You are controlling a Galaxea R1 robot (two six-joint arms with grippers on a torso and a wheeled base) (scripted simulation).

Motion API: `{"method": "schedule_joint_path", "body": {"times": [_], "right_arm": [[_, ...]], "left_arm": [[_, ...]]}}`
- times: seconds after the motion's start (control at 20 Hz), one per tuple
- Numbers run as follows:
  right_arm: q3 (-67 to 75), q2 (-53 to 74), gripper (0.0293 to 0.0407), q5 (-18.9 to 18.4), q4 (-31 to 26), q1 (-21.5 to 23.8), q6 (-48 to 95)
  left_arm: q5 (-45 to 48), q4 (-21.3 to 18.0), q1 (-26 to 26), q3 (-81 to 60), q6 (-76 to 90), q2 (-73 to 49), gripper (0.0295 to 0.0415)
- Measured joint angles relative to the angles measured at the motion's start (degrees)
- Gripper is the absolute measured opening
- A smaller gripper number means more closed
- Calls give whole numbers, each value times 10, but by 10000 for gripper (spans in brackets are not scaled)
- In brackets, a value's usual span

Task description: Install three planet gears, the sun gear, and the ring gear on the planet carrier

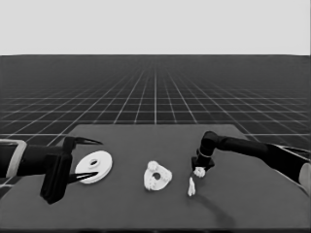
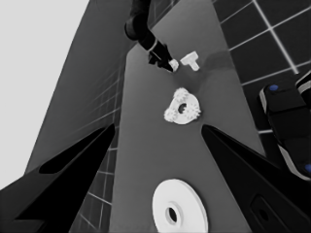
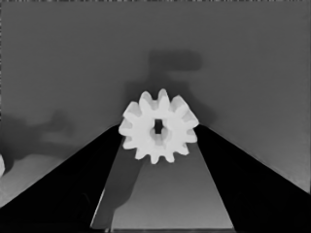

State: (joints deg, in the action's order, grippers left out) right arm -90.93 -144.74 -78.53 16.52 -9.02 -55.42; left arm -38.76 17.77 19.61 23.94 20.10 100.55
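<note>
The gear (image 3: 159, 126) in my right gripper (image 1: 199, 171) is the sun gear, I judge, since three gears already sit on the smaller round part (image 1: 157, 176) at mid-table. In the right wrist view the two fingers close against the gear's toothed rim from either side, so it is clamped, with its centre hole facing the camera. Whether it is lifted clear of the table or just touching it I cannot tell. In the head view the gear sits to the right of the smaller round part, and the thin white piece (image 1: 191, 187) stands just beside it, nearer the table's front edge.

The step in hand looks like fetching the fourth gear. The next move calls for carrying it left over the smaller round part, lining it up with the middle gap between the three gears (image 2: 181, 106), and easing it down so the teeth mesh; a slight turn may be needed.

The larger round part (image 1: 94, 166) lies at the left end, under my left gripper (image 1: 83, 160), which waits there with its fingers spread apart and holds nothing. That part goes on last.
</note>
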Motion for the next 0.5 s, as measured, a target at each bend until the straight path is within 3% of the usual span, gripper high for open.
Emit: {"method": "schedule_joint_path", "body": {"times": [0.2,0.25,0.35,0.5], "right_arm": [[0,0,309,0,0,0,0],[44,18,310,-31,-30,37,-18],[70,29,310,-57,-67,87,-28],[74,31,310,-67,-83,106,-30]], "left_arm": [[0,0,0,0,0,0,385],[0,0,0,0,0,0,385],[0,0,0,0,0,0,385],[0,0,0,0,0,0,385]]}}
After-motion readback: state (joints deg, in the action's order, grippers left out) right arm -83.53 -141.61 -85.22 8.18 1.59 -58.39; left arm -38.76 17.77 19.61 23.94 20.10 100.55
